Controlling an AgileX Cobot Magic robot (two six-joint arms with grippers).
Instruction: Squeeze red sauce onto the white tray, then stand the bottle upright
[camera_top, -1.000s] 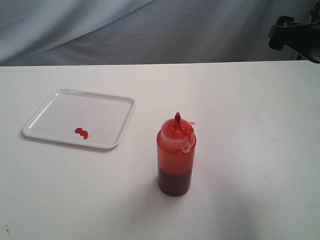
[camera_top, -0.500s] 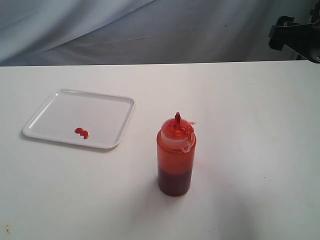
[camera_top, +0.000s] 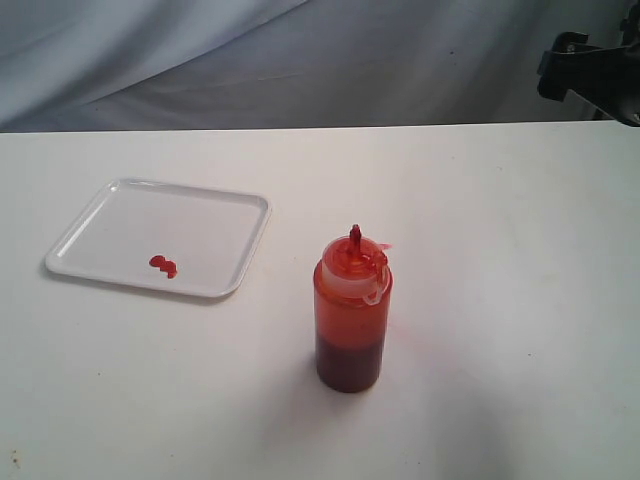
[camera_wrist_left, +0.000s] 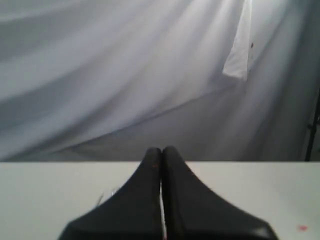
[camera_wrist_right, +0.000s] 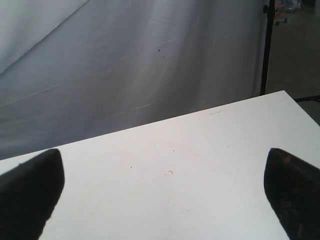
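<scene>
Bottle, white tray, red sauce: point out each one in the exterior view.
bottle (camera_top: 350, 325): exterior view, middle of its body.
white tray (camera_top: 195, 225): exterior view, bare floor of the tray.
red sauce (camera_top: 163, 265): exterior view, centre of the blob on the tray.

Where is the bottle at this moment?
In the exterior view the bottle stands upright near the middle, right of the white tray and apart from it.

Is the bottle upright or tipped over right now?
Upright: the bottle stands on its base on the table, nozzle pointing up, nothing holding it.
</scene>
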